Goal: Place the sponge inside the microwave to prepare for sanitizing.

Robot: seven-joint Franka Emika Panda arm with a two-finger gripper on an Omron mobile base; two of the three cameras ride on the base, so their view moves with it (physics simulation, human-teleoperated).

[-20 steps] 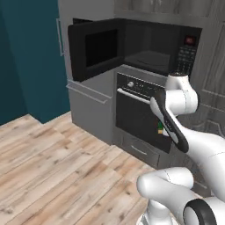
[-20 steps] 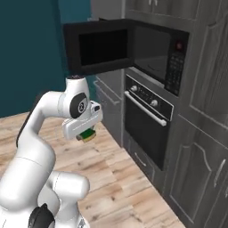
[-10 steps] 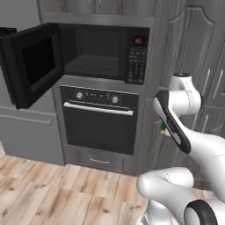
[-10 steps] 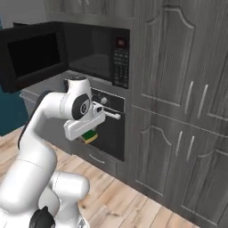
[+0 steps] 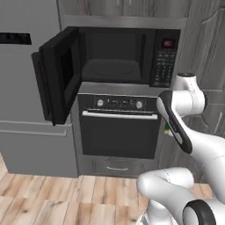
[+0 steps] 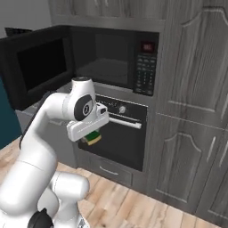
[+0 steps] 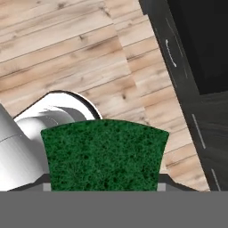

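While the gripper (image 6: 91, 133) hangs in front of the oven (image 5: 117, 127), it is clamped on the sponge (image 6: 93, 138), whose yellow body and green face peek out just below the hand in the right base view; from the hand view that green scrub face (image 7: 104, 153) sits between the fingers, facing up toward the camera. Up above, the microwave (image 5: 115, 56) stands with its door (image 5: 57, 79) swung wide to the left, the dark cavity and turntable exposed, a red display glowing on the button panel (image 5: 164, 65). Right beneath it is the black oven, with its row of knobs and silver bar handle. Grey cabinet fronts (image 6: 191, 111) run floor to ceiling on the right, and pale wood planks (image 5: 66, 197) cover the floor.
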